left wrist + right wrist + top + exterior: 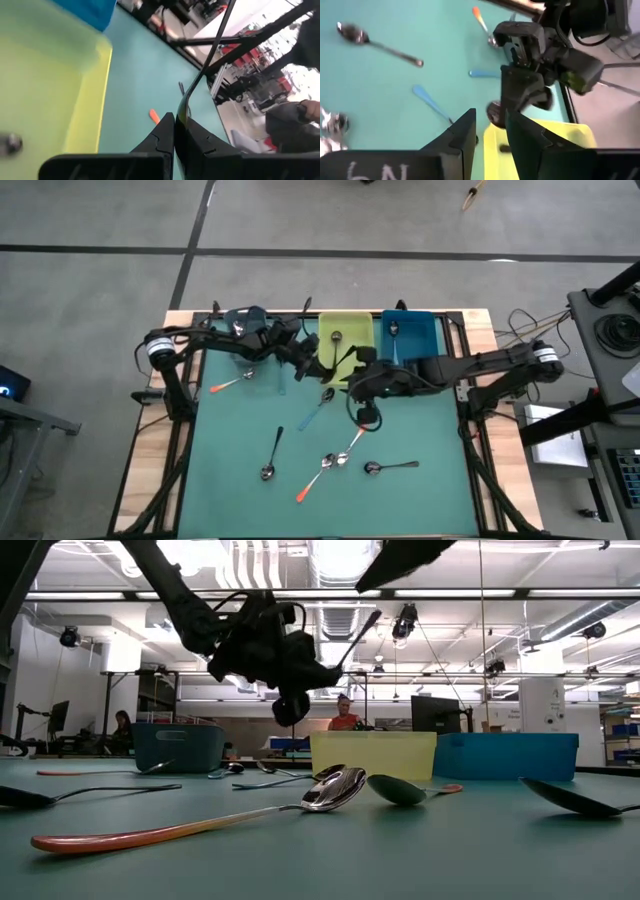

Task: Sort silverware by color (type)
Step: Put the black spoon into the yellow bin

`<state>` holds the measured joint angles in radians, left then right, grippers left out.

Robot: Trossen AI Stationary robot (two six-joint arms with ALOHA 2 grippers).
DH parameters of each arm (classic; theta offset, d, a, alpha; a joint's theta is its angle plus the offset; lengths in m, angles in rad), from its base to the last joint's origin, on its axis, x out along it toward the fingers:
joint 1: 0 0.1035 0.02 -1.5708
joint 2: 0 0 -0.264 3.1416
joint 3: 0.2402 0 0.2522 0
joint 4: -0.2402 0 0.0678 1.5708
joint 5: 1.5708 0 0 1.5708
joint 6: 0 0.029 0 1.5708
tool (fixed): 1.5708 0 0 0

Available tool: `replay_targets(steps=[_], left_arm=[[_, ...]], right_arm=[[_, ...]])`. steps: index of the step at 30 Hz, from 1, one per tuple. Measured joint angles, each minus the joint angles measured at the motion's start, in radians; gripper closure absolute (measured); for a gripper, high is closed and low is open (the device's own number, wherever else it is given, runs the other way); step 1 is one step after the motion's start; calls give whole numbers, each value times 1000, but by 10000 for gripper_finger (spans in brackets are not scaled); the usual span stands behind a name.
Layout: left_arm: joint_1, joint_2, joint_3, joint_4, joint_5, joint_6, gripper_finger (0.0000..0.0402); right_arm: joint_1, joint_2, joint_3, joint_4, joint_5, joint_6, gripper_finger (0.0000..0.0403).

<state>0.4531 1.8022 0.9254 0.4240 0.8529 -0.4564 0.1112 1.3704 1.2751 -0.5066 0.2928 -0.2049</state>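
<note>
Left hand (pixel 174 131) pinches a black spoon (pixel 210 55) above the yellow bin (pixel 347 332), right hand (pixel 490 131) hovers spread nearby, other spoons (pixel 326 464) lie scattered on the desk (pixel 420 440).

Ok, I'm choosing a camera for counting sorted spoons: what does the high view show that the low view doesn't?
Only the high view looks into the bins. It shows a spoon lying inside the yellow-green bin and another spoon inside the blue bin.

Only the low view shows the room behind the table, with a person in it.

Both views show the three bins, the green mat and loose spoons on it, including an orange-handled spoon.
</note>
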Motion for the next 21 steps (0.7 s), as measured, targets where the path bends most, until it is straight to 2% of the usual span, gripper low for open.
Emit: replay_targets(steps=[4,9,15,21], left_arm=[[-24,-12,0,-87,-1,-70,401],[-59,-39,-1,-95,1,-203,402],[-69,-77,-1,-118,2,-345,402],[-77,-88,-1,-200,-54,-365,402]], right_arm=[[0,61,126,-172,4,-52,309],[0,139,235,-320,33,-133,310],[3,228,316,-416,100,-237,310],[4,273,341,-427,156,-340,310]])
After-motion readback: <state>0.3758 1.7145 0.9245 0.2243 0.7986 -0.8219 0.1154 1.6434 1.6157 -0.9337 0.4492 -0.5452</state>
